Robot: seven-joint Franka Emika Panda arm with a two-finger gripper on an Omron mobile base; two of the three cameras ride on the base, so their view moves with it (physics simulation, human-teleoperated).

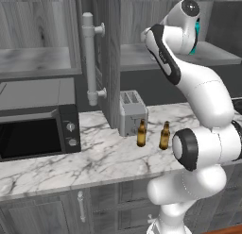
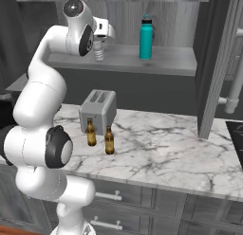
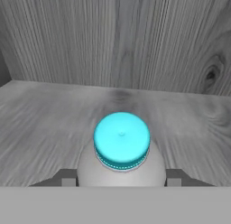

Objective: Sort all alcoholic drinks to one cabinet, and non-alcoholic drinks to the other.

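Note:
My gripper (image 2: 99, 41) reaches into the open right-hand wall cabinet (image 2: 166, 63) and is shut on the clear ribbed water bottle (image 2: 98, 52), which stands upright at or just above the grey shelf. From the hand view I look down on its cyan cap (image 3: 122, 138), with a dark fingertip (image 3: 66, 178) on each side of the body. The teal flask (image 2: 146, 37) stands on the same shelf, further right. Two amber beer bottles (image 2: 90, 132) (image 2: 109, 140) stand on the marble counter in front of the toaster; the left base view shows them too (image 1: 141, 133) (image 1: 164, 136).
A silver toaster (image 1: 132, 113) sits behind the beer bottles, and a black microwave (image 1: 38, 134) fills the counter's left end. An open cabinet door (image 1: 111, 63) with a pale bar handle (image 1: 90, 58) juts out between the two wall cabinets. Another open door (image 2: 216, 63) hangs at the right.

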